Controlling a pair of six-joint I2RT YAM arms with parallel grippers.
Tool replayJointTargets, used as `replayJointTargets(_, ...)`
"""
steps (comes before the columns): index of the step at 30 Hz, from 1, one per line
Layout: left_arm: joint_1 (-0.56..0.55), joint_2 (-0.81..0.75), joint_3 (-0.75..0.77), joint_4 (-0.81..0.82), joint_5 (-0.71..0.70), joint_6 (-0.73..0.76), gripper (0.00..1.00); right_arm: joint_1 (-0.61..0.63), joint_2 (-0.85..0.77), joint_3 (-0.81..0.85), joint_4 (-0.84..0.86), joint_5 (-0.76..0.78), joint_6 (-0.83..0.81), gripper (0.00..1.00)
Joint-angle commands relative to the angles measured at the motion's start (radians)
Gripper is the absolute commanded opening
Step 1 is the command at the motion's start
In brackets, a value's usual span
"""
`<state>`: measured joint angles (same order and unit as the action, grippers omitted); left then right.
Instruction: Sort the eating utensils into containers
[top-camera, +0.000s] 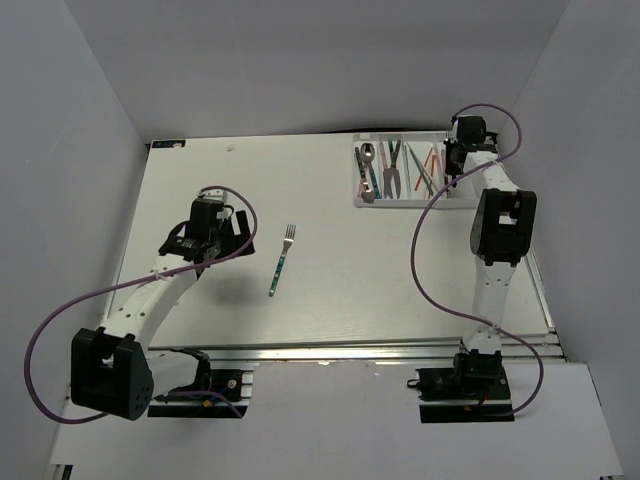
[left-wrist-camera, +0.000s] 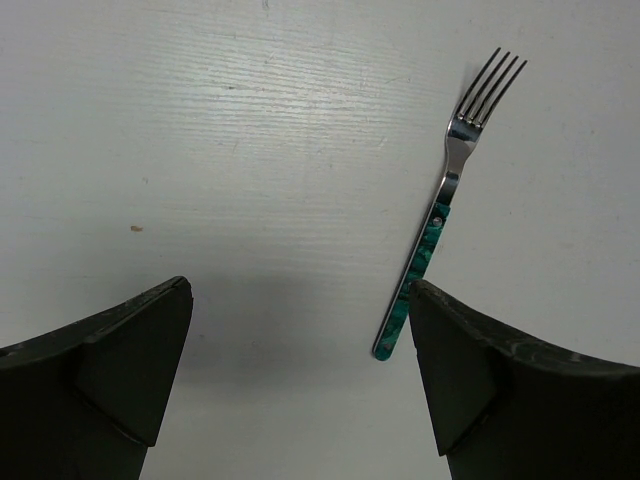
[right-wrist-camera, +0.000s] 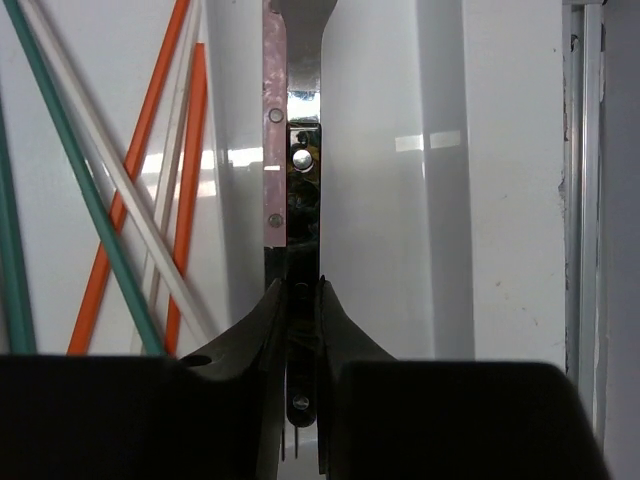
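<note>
Right gripper (right-wrist-camera: 302, 300) is seen clenched on a black-handled utensil (right-wrist-camera: 275, 150), which is gripped edge-on between the narrowly parted fingers and stretches straight ahead of them along a compartment of the white tray (right-wrist-camera: 400, 200). Whether a fork, spoon or knife is gripped cannot be told. To the left of these fingers, in the neighbouring compartment, orange chopsticks (right-wrist-camera: 128, 180) are crossed with a white one and a teal one. Left gripper (left-wrist-camera: 300, 290) is seen released, its fingers spread wide above the table (left-wrist-camera: 250, 150), with nothing caught between them. A teal-handled fork (left-wrist-camera: 430, 230) is laid flat on the table just ahead of its right finger, the handle end nearest that finger and the tines pointed away. In the overhead view, further utensils are seen lying in the tray's compartments beside the right gripper.
</note>
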<state>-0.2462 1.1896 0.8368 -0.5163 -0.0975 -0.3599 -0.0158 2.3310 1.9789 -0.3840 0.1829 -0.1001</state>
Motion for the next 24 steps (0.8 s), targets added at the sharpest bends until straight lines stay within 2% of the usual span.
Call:
replayJointTargets(1, -0.002, -0.004, 0.012, 0.001, -0.005, -0.001, 0.98, -0.021, -0.052, -0.029, 0.069, -0.054, 0.005, 0.0)
replayJointTargets(4, -0.001, -0.001, 0.01, 0.002, -0.002, -0.001, 0.98, -0.024, -0.042, -0.014, 0.051, -0.068, 0.007, 0.04)
replayJointTargets(7, -0.001, -0.004, 0.01, 0.002, -0.004, -0.001, 0.98, -0.024, -0.058, -0.023, 0.046, -0.074, 0.017, 0.19)
replayJointTargets(10, -0.001, 0.001, 0.012, 0.002, 0.002, -0.005, 0.98, -0.024, -0.088, -0.041, 0.043, -0.072, 0.02, 0.37)
replayJointTargets(11, -0.001, 0.002, 0.013, 0.004, 0.008, -0.007, 0.98, -0.024, -0.097, -0.049, 0.04, -0.072, 0.029, 0.47)
replayJointTargets(13, -0.001, 0.01, 0.021, 0.004, 0.013, -0.025, 0.98, -0.024, -0.136, -0.055, 0.034, -0.082, 0.037, 0.52)
replayJointTargets(15, -0.004, 0.022, 0.028, 0.005, 0.024, -0.043, 0.98, -0.023, -0.189, -0.071, 0.022, -0.088, 0.059, 0.67)
replayJointTargets(17, -0.034, 0.033, 0.041, 0.004, 0.001, -0.083, 0.98, -0.019, -0.237, -0.089, 0.02, -0.089, 0.082, 0.88)
replayJointTargets(20, -0.129, 0.073, 0.064, -0.01, -0.108, -0.148, 0.98, 0.013, -0.373, -0.187, 0.023, -0.024, 0.154, 0.89)
replayJointTargets(21, -0.155, 0.087, 0.067, -0.011, -0.145, -0.165, 0.98, 0.069, -0.459, -0.278, 0.04, 0.034, 0.175, 0.89)
replayJointTargets(23, -0.209, 0.129, 0.061, 0.03, -0.131, -0.208, 0.98, 0.131, -0.554, -0.397, 0.092, 0.081, 0.178, 0.89)
replayJointTargets(24, -0.22, 0.145, 0.041, 0.054, -0.108, -0.218, 0.98, 0.19, -0.644, -0.525, 0.176, 0.114, 0.186, 0.89)
